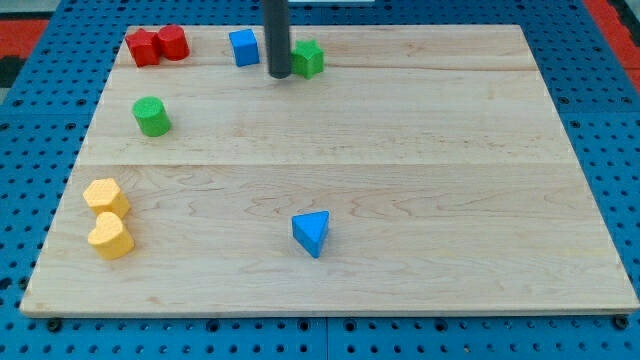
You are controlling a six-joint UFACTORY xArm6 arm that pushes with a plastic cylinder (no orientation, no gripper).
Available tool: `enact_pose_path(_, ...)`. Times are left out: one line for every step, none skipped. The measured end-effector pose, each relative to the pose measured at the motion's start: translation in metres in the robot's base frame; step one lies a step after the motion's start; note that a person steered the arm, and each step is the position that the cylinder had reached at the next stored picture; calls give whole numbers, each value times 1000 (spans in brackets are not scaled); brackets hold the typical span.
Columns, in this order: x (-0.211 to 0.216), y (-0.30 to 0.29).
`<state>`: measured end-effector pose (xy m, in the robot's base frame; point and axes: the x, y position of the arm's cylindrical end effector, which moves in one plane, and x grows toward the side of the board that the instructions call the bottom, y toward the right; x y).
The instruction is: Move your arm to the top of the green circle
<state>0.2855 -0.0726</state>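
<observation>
The green circle [152,116] is a short green cylinder at the upper left of the wooden board [400,150]. My tip [279,75] is the lower end of a dark rod near the view's top, well to the right of and above the green circle. The tip stands between a blue block [244,47] on its left and a green star-like block [307,58] on its right, close to the green one.
Two red blocks [158,45] sit together at the top left corner. Two yellow blocks [108,218] sit at the lower left. A blue triangle [312,232] lies at the lower middle. Blue pegboard surrounds the board.
</observation>
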Motion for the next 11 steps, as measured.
enact_pose_path(-9,13)
enact_pose_path(-17,64)
enact_pose_path(-33,103)
enact_pose_path(-11,99)
enact_pose_path(2,75)
enact_pose_path(2,65)
enact_pose_path(2,60)
enact_pose_path(5,60)
enact_pose_path(7,60)
enact_pose_path(20,46)
enact_pose_path(41,5)
